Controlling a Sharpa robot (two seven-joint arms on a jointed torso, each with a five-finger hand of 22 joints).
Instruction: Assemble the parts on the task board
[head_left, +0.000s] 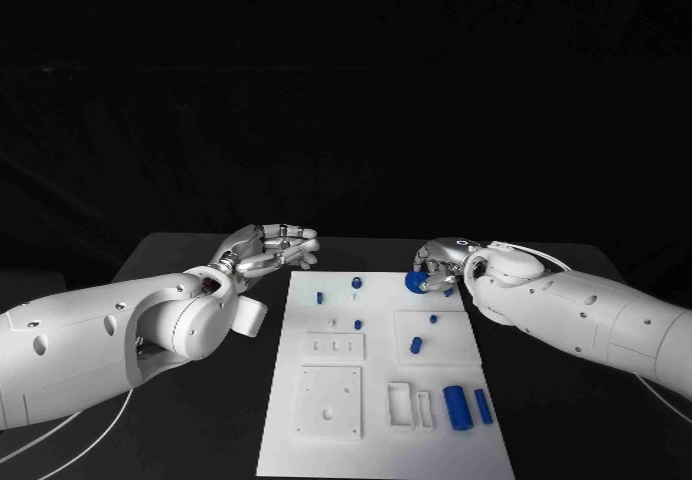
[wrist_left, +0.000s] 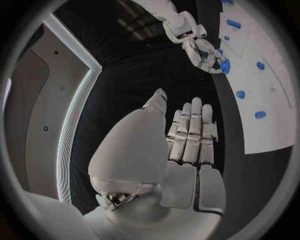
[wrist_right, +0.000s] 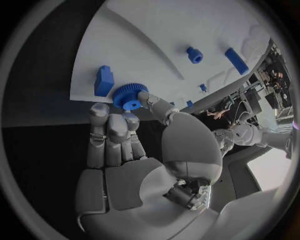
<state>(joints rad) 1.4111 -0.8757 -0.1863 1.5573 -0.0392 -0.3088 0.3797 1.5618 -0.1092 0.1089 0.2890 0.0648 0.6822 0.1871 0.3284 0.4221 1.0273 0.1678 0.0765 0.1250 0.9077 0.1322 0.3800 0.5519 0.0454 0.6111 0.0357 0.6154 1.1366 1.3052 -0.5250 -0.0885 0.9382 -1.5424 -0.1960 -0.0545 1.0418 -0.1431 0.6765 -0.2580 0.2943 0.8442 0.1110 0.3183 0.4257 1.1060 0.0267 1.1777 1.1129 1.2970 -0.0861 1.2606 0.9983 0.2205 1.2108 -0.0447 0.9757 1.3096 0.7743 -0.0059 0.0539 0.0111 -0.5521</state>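
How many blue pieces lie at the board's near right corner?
2: a thick blue cylinder and, just right of it, a thin blue bar, lying side by side. Nothing covers that corner.

left hand (head_left: 270, 248) empty, fingers loosely apart; right hand (head_left: 441, 262) pinching

We see a dim scene with a black backdrop swallowing the far half of the head view, while the flat white plastic task board (head_left: 378, 400) stands out brightly on the black desk (head_left: 202, 420). Both wrist views bend straight edges strongly toward their dark circular rims, and a bright patch glares at the right wrist view's edge.
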